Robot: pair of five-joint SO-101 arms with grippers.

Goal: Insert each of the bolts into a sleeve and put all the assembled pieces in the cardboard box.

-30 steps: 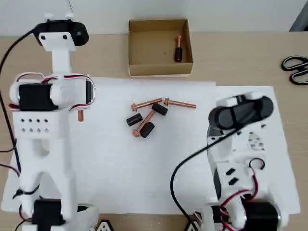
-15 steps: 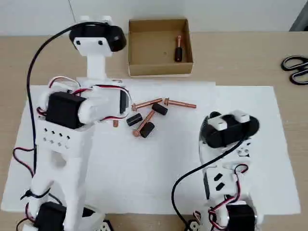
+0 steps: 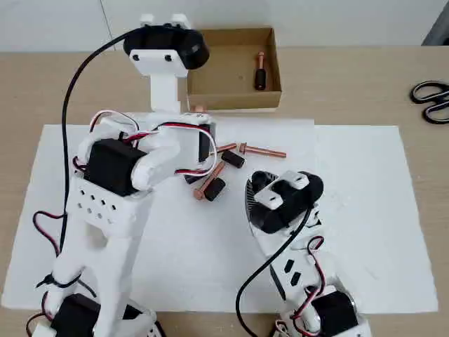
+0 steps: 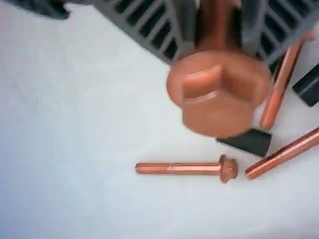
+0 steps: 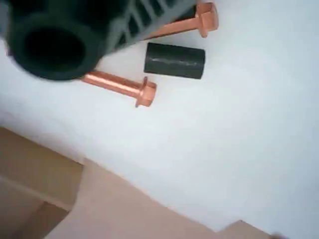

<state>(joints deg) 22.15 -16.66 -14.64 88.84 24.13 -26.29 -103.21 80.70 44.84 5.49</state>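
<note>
The left gripper point(image 4: 219, 35) is clenching a copper bolt point(image 4: 219, 94). The bolt's flanged head is facing the left wrist camera, and its shank is passing back between the dark ribbed fingers point(image 4: 144, 25). In the high view the left arm point(image 3: 112, 189) is stretching from the lower left of the frame towards the upper centre. Its front end is hanging over the left edge of the loose parts.

The right gripper point(image 5: 84, 30) is grasping a black sleeve point(image 5: 50, 47), whose open bore is pointing at the right wrist camera. In the high view the right arm point(image 3: 284, 200) is rising from the lower centre-right. Its gripper is hovering just below and to the right of the pile.

The loose bolts point(image 3: 263, 150) are lying on the white sheet point(image 3: 365, 232) in the middle of the frame. One is pointing right, and another is lying on a slant beside a loose sleeve point(image 3: 214, 188). A second loose sleeve point(image 3: 233, 159) is sitting between them. In the left wrist view three bolts and two sleeves are showing on the sheet beyond the held bolt.

The cardboard box point(image 3: 233, 105) is standing at the upper centre on the tabletop point(image 3: 351, 77), just past the sheet's far edge. An assembled piece point(image 3: 260, 71) is lying inside, near the box's right wall. A pair of scissors point(image 3: 431, 98) is resting at the right edge of the frame.
</note>
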